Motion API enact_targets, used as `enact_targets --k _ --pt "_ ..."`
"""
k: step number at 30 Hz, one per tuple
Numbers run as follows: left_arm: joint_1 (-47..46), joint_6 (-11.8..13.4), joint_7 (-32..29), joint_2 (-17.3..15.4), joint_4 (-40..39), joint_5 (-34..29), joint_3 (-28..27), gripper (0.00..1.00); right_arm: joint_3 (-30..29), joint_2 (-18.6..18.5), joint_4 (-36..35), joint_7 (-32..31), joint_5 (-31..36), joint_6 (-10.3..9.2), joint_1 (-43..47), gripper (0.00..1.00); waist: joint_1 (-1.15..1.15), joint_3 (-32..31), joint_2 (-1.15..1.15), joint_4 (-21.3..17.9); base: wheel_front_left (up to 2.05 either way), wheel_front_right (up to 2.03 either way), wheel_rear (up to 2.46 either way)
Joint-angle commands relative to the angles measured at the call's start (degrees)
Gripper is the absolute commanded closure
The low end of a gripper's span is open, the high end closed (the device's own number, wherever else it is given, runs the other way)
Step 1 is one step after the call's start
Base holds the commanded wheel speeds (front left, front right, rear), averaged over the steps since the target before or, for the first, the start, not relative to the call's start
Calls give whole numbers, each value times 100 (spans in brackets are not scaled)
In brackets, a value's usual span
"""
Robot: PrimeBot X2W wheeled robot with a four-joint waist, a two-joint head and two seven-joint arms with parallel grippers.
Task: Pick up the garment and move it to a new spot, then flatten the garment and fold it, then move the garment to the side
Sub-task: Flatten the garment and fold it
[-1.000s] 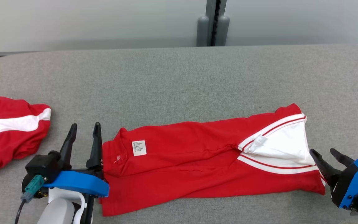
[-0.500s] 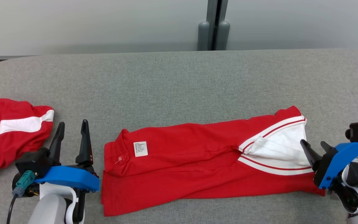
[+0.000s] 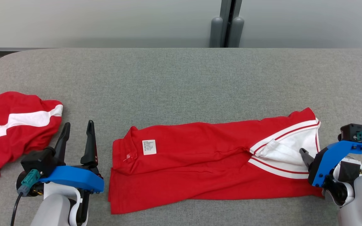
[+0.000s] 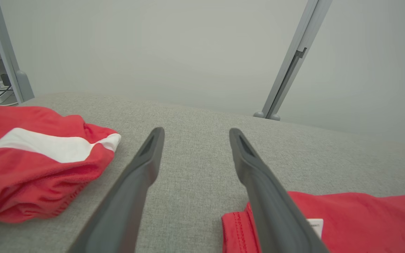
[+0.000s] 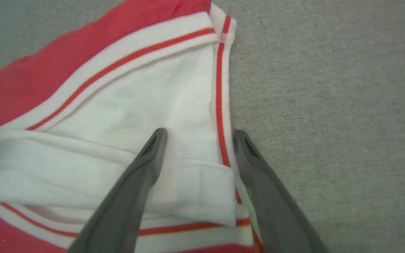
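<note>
The garment (image 3: pixel 200 163) is a red shirt folded into a long band across the grey table, with a small white label (image 3: pixel 149 147) near its left end and a white, red-striped part (image 3: pixel 286 146) at its right end. My left gripper (image 3: pixel 78 125) stands open a little left of the garment's left edge, fingers pointing away from me; the left wrist view shows the gripper (image 4: pixel 196 131) over bare table, with the garment (image 4: pixel 364 218) at the lower right. My right gripper (image 3: pixel 306 155) is open over the white end. In the right wrist view, the gripper (image 5: pixel 199 133) straddles the striped edge (image 5: pixel 220 105).
A second red garment with a white stripe (image 3: pixel 11 125) lies bunched at the table's left edge, also in the left wrist view (image 4: pixel 30 158). The grey padded table (image 3: pixel 181 81) stretches behind the shirt. A pale wall with a grey post (image 3: pixel 228 28) stands behind it.
The head camera has shifted. My left gripper has drawn left, away from the garment's left edge. My right gripper has turned and moved in over the white end. Both stay open.
</note>
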State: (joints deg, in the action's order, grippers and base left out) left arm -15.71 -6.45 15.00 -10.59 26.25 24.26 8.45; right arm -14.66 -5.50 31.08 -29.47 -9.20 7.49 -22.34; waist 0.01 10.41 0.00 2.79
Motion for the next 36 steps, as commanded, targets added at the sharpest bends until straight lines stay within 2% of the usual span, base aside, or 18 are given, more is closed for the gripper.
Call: enact_targets --k 1,2,12,19,27,32,36 --pt "-74 -23 24 7 31 -9 22 0 33 86 203 -64 85 1 -35 69 -1 -11 0 -1 0 0 0" --pt "-69 -25 24 8 35 -9 23 0 50 98 231 4 81 1 -48 100 -1 -15 0 -6 0 0 0" --pt "0 -43 24 -25 16 -2 -59 0 57 -16 36 405 -111 1 -53 100 -1 -126 0 -214 0 0 0" --pt "154 -5 24 -76 27 -11 -172 0 -85 -473 -502 528 -168 0 242 100 -1 -314 0 -410 0 0 0" --pt "268 8 24 -109 105 -123 -72 0 -209 -994 -1138 453 315 0 541 100 -1 -522 0 -507 0 0 0" --pt "292 70 24 -129 119 -228 19 0 -38 -998 -1501 361 500 0 659 100 -1 -639 0 -515 0 0 0" --pt "309 82 24 -140 134 -241 44 0 322 -877 -1761 253 496 1 725 100 -1 -719 0 -499 0 0 0"
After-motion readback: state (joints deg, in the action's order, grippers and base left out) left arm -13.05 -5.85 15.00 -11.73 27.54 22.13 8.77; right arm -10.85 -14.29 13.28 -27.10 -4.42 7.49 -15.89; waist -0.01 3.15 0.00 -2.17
